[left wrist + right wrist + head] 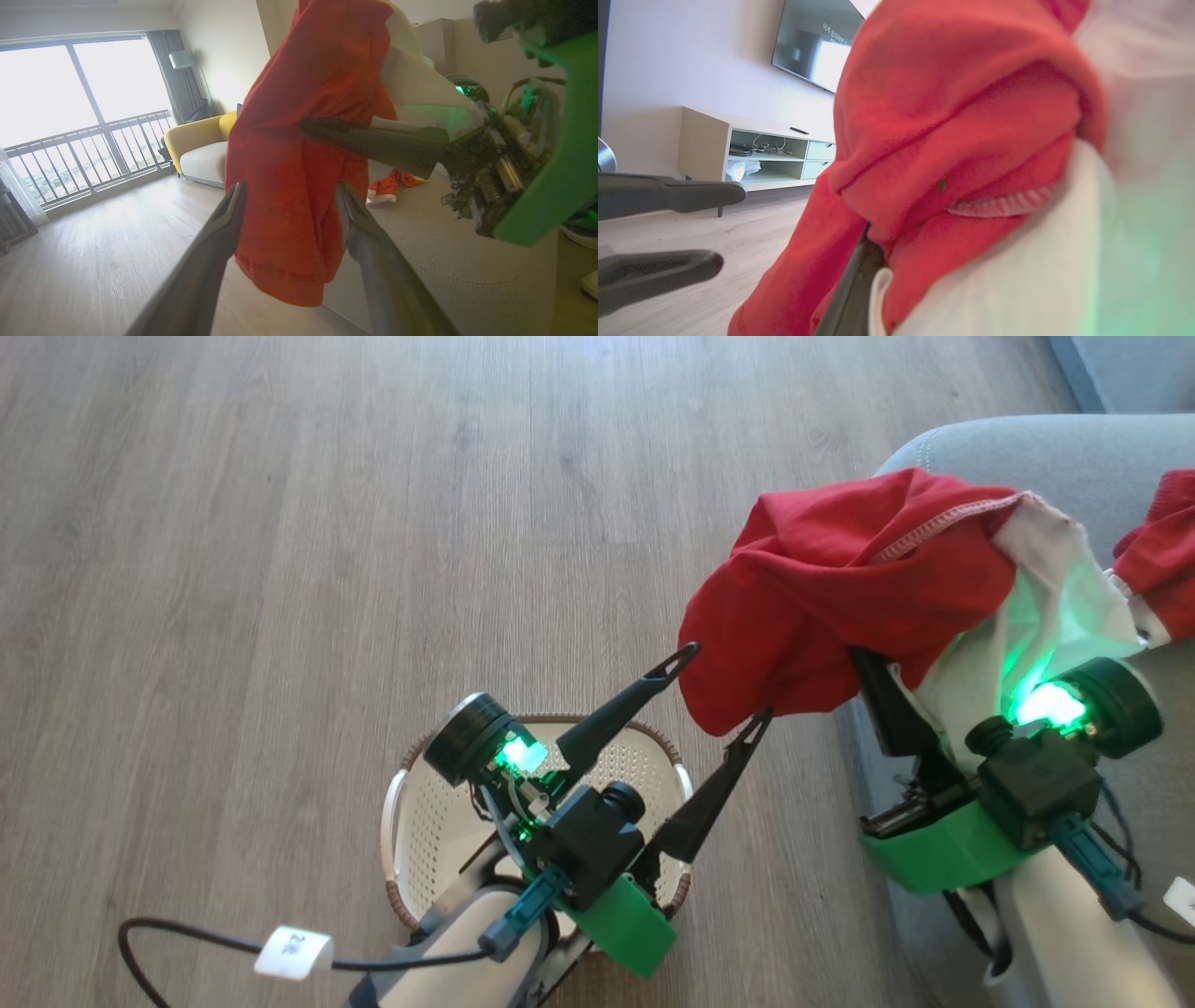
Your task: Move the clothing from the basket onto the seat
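Observation:
A red garment with white lining hangs draped over my right gripper, which is shut on it beside the grey seat; the fingertips are buried in cloth. In the right wrist view one dark finger runs up into the red fabric. My left gripper is open, its fingers either side of the garment's hanging lower edge and not pinching it. The cream basket sits on the floor under my left arm. Another red garment lies on the seat.
Wood floor spreads to the left and ahead. A black cable with a white tag trails by the basket. A yellow armchair stands near the window, and a TV cabinet is against the wall.

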You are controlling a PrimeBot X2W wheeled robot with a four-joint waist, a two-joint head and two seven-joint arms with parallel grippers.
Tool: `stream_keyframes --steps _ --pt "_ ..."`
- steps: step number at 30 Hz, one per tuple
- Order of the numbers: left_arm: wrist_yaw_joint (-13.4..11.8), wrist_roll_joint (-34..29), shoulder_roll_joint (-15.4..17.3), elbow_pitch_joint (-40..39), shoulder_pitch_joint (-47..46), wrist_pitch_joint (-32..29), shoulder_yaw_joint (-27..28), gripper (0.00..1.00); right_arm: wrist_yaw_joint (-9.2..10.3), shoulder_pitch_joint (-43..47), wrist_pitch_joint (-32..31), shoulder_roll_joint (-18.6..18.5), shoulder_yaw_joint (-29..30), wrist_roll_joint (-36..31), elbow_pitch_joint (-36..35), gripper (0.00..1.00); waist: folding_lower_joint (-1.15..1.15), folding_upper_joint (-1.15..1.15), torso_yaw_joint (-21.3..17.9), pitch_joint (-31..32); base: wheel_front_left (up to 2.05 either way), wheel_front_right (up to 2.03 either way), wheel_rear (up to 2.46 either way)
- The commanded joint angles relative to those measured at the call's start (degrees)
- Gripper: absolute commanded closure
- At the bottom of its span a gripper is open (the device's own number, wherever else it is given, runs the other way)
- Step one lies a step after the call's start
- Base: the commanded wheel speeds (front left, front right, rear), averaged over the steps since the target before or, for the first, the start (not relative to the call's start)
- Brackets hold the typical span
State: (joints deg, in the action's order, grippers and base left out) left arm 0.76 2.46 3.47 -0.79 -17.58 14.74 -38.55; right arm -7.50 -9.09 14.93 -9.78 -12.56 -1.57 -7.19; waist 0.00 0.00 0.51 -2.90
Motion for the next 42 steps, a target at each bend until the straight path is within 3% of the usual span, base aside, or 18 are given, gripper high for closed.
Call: stream_keyframes --steps 1,19,28,42 --pt "-0.44 -0.91 -0.45 -1.12 -1.67 0.26 2.42 0.00 0.01 -3.21 0.07 -1.07 -0.37 -0.72 -2.59 1.00 0.00 0.00 0.09 -0.34 0.00 0.00 0.00" --pt "1.21 0.18 -0.55 7.54 1.75 0.26 1.82 0.00 0.01 -3.13 0.07 -5.87 4.67 -2.41 -4.32 1.00 0.00 0.00 0.09 -1.56 0.00 0.00 0.00" --pt "2.08 -0.42 -0.56 13.54 4.25 0.26 1.06 0.00 0.01 -1.92 0.07 -5.98 6.32 -2.52 -4.15 1.00 0.00 0.00 -0.74 -1.57 0.00 0.00 0.00" --pt "0.87 0.74 -0.58 13.66 5.26 0.26 1.98 0.00 0.01 -0.24 0.07 -5.61 8.41 -3.14 -3.17 1.00 0.00 0.00 -2.43 -1.60 0.00 0.00 0.00"
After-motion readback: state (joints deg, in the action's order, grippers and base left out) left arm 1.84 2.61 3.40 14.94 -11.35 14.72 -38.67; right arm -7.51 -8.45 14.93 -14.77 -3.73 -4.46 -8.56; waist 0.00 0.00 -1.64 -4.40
